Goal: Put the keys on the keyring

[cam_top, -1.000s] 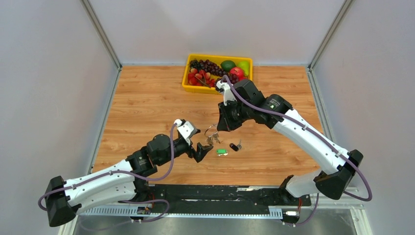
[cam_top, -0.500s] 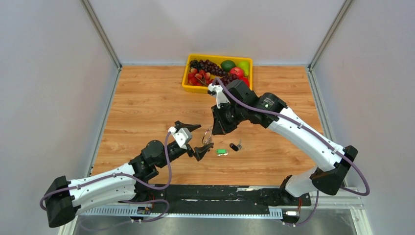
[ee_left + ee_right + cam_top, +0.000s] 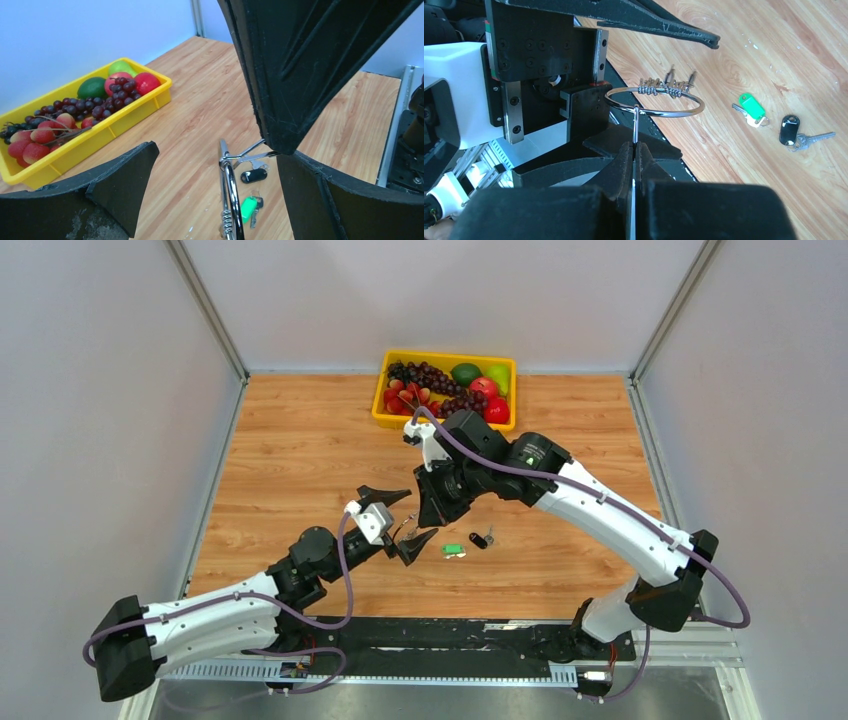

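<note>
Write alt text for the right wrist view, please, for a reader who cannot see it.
The right tool is shut on a stem of a silver keyring, holding it above the wooden table, inside the open left tool. A green-headed key and a black-headed key lie on the table.

Bright, even overhead light; faint soft shadows on the desk; the right hand blurs close to its wrist camera.

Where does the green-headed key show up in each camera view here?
Top external: green-headed key lies at centre, just below the middle.
Left wrist: key at bottom centre, just right of the keyring.
Right wrist: key right of centre, at mid height.
Shared landmark: the black-headed key lying beside it.
</note>
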`<act>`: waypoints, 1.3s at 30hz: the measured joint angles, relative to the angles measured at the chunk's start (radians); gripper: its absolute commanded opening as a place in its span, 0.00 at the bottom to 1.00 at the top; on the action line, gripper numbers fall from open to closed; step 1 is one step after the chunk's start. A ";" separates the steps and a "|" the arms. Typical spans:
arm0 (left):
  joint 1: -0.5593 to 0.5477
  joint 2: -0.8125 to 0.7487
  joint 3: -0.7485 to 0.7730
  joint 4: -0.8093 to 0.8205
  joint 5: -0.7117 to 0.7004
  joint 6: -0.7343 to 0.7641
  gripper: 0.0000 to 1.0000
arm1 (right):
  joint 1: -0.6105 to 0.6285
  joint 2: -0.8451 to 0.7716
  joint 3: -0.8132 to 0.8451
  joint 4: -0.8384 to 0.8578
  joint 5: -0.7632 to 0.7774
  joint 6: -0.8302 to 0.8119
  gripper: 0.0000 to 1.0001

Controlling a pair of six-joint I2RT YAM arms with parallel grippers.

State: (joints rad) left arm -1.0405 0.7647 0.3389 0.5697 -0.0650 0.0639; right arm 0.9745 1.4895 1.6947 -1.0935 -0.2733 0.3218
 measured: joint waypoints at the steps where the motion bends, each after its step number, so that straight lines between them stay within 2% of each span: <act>1: 0.000 0.003 0.000 0.003 -0.002 0.005 0.99 | 0.003 0.002 0.003 -0.004 0.000 0.002 0.00; 6: 0.000 0.010 -0.008 0.026 -0.012 0.018 0.90 | 0.015 0.015 0.025 -0.019 0.003 0.010 0.00; 8: 0.000 0.010 -0.010 0.030 -0.012 0.023 0.82 | 0.021 0.016 0.029 -0.024 0.003 0.013 0.00; 14: -0.001 0.013 -0.011 0.045 0.000 0.039 0.47 | 0.037 0.016 0.041 -0.026 0.004 0.018 0.00; 19: -0.002 0.013 -0.011 0.048 0.021 0.047 0.36 | 0.039 0.016 0.041 -0.025 0.011 0.021 0.00; 20: -0.002 0.013 -0.011 0.048 0.024 0.046 0.22 | 0.040 0.016 0.041 -0.025 0.013 0.021 0.00; 22: -0.005 0.013 -0.011 0.048 0.035 0.042 0.04 | 0.040 0.016 0.041 -0.025 0.014 0.021 0.00; 24: -0.005 0.008 -0.011 0.040 0.042 0.041 0.01 | 0.042 0.015 0.040 -0.027 0.018 0.022 0.00; 33: -0.004 -0.035 -0.017 0.014 0.064 0.014 0.00 | 0.047 0.005 0.038 -0.023 0.016 0.029 0.01; 37: -0.005 -0.061 -0.017 -0.004 0.073 0.000 0.00 | 0.053 -0.003 0.038 -0.016 0.017 0.034 0.09; 39: -0.005 -0.074 -0.017 -0.013 0.076 -0.008 0.01 | 0.054 -0.006 0.034 -0.012 0.019 0.036 0.19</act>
State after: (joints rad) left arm -1.0454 0.6903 0.3222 0.5564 0.0109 0.0559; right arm 1.0286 1.4830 1.7283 -1.1053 -0.2543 0.3580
